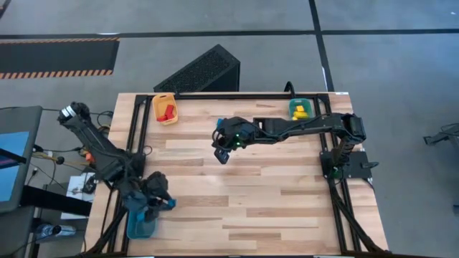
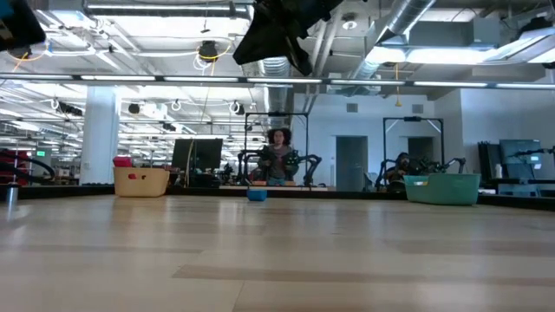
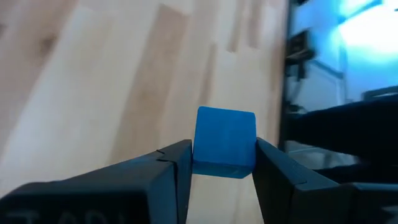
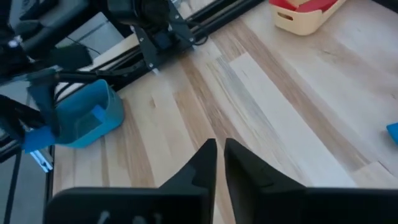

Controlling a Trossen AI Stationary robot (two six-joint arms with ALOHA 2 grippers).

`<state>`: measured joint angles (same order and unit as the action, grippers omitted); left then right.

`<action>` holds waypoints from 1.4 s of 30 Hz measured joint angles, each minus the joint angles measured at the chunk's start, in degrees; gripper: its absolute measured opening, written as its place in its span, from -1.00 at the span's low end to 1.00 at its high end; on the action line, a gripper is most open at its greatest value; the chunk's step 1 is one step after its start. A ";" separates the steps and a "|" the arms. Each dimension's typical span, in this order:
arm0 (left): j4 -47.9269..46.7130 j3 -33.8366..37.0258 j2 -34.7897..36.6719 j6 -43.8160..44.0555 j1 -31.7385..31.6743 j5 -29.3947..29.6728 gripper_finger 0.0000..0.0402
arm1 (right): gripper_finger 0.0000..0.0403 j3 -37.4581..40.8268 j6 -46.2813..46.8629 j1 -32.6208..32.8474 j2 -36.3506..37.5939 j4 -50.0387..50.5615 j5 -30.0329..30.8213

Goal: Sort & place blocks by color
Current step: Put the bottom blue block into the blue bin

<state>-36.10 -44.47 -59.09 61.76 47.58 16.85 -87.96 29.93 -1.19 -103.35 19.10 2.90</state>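
Observation:
My left gripper (image 1: 168, 203) is at the table's near left corner, shut on a small blue cube (image 3: 225, 142), just beside the blue bin (image 1: 142, 228). The right wrist view shows another blue block (image 4: 98, 114) inside that bin (image 4: 87, 118). My right gripper (image 1: 222, 154) hangs shut and empty above the table's middle (image 4: 219, 149). One more blue block (image 2: 257, 194) lies on the table, also seen at the edge of the right wrist view (image 4: 393, 130). Red blocks (image 1: 168, 110) lie in the orange bin (image 1: 161, 100), yellow blocks (image 1: 300, 111) in the green bin (image 1: 307, 103). My left gripper pinches the blue cube between its two fingers, one finger (image 3: 177, 163) on each of two opposite side faces, near the cube's lower edge (image 3: 217, 167). The cube is lifted clear of the table and sits upright between the fingertips.
The orange bin stands at the far left edge and the green bin at the far right edge. A dark perforated box (image 1: 204, 72) lies beyond the far edge. Metal frame rails (image 1: 337, 193) run along both sides. A person (image 2: 279, 156) sits far behind the table.

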 joint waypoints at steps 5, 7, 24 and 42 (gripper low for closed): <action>5.31 -0.07 0.00 0.67 2.92 -2.59 -0.48 | -0.84 0.00 -0.37 0.47 0.00 -0.23 -0.03; 5.12 -0.07 0.00 2.87 4.43 -4.89 -0.47 | -0.89 0.00 -0.37 0.57 0.00 -0.07 -0.52; -7.02 -0.07 -0.11 22.98 19.63 -11.76 -0.47 | -0.96 0.00 1.81 5.54 0.00 3.21 4.65; -9.02 0.19 -11.31 18.02 19.86 -13.00 -0.42 | -0.96 0.19 2.73 4.37 -0.02 3.44 5.12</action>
<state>-45.11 -44.28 -70.40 79.78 67.44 3.85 -87.78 32.66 3.18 -103.37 22.54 8.02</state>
